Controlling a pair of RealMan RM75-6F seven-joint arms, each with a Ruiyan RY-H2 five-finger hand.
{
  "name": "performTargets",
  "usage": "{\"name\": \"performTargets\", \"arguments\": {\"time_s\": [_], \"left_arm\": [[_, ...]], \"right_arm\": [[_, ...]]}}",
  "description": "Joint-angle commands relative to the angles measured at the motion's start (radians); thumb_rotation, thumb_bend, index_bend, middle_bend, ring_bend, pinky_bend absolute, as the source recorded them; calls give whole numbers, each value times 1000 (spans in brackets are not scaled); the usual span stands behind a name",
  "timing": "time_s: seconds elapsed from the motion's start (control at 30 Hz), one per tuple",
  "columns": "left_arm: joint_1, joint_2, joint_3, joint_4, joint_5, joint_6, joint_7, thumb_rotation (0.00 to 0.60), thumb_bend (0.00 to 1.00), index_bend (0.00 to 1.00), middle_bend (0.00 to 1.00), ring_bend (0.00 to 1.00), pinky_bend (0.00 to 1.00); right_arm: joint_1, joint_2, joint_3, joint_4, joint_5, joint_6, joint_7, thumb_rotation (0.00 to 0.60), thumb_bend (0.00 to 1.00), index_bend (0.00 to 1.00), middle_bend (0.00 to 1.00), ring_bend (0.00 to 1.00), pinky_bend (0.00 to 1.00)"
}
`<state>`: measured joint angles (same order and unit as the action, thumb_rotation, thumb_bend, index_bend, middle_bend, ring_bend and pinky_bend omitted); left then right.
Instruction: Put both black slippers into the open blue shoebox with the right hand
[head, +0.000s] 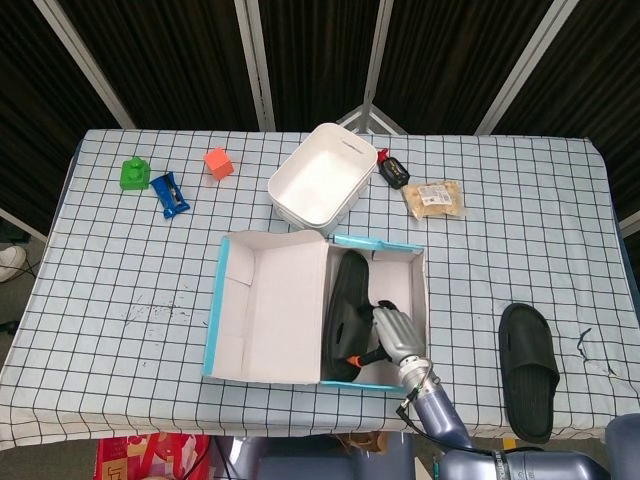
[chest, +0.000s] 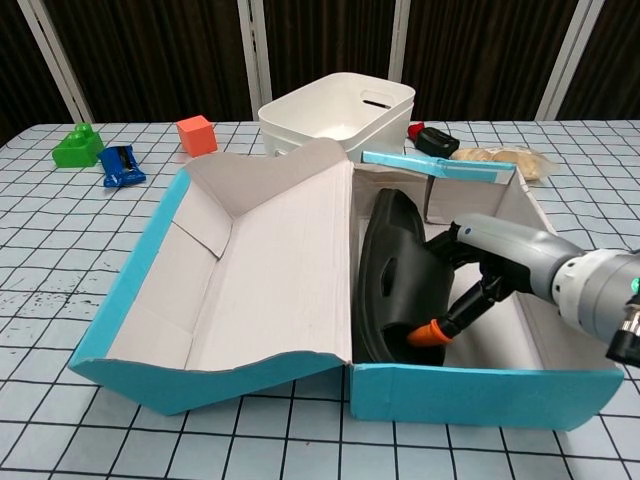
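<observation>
The right hand (chest: 470, 285) is inside the shoebox (chest: 470, 392), its fingers closed on the first slipper (chest: 395, 275); the orange-tipped thumb (chest: 432, 331) presses the slipper's near end. The slipper stands on edge against the box's left wall, next to the raised lid (chest: 270, 270), and its lower edge appears to touch the box floor. The second slipper (head: 528, 370) lies flat on the tabletop (head: 500, 200), well apart to the right of the box. The left hand is not in view.

Step in hand: release the first slipper inside the box.
- Confirm the slipper rests on the floor before opening the fingers.
- Tip it flat toward the right side if possible; left on edge, it may take the room the second slipper needs.
- Open the fingers fully, then lift straight up, clear of the near wall and the lid.
- Avoid pushing the box; it appears light and may slide.
</observation>
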<state>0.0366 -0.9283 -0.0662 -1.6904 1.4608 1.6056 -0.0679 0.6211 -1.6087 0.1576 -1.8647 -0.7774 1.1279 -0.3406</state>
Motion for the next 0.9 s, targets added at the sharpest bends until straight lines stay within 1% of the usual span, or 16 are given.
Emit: {"name": "performTargets", "arguments": {"time_s": [0.03,0.07,0.17,0.27,0.37,0.43,0.6,0.9], "left_arm": [[0,0,0,0,0,-1,0,600,370,28,0,0,30],[-1,0,1,1,1,-2,0,600,370,28,0,0,30],[-1,-1,1,1,3,-1,0,600,370,28,0,0,30],[-1,1,1,1,2,-2,-3,600,370,28,0,0,30],[-1,1,2,1,3,-2,-4,600,370,28,0,0,30],[-1,1,2,0,2,-3,-4,600,369,28,0,0,30],[-1,2,3,0,3,-3,-3,600,370,28,0,0,30],[-1,3,3,-3,-1,-7,0,600,370,28,0,0,30]], "right_arm": [[5,13,6,-20,0,-15,3,600,270,456,336,286,98],[7,16,8,-26,0,-16,0,600,271,379,332,277,92],[15,24,9,-45,2,-21,-15,600,270,209,302,242,87],[23,30,19,-64,19,-17,-27,600,271,95,263,206,78],[29,33,26,-75,31,-8,-40,600,270,19,226,179,73],[33,34,28,-79,40,-2,-49,600,270,0,207,168,73],[46,37,29,-88,71,15,-84,600,270,0,164,142,61],[60,55,34,-121,104,35,-121,600,270,0,158,136,61]]}}
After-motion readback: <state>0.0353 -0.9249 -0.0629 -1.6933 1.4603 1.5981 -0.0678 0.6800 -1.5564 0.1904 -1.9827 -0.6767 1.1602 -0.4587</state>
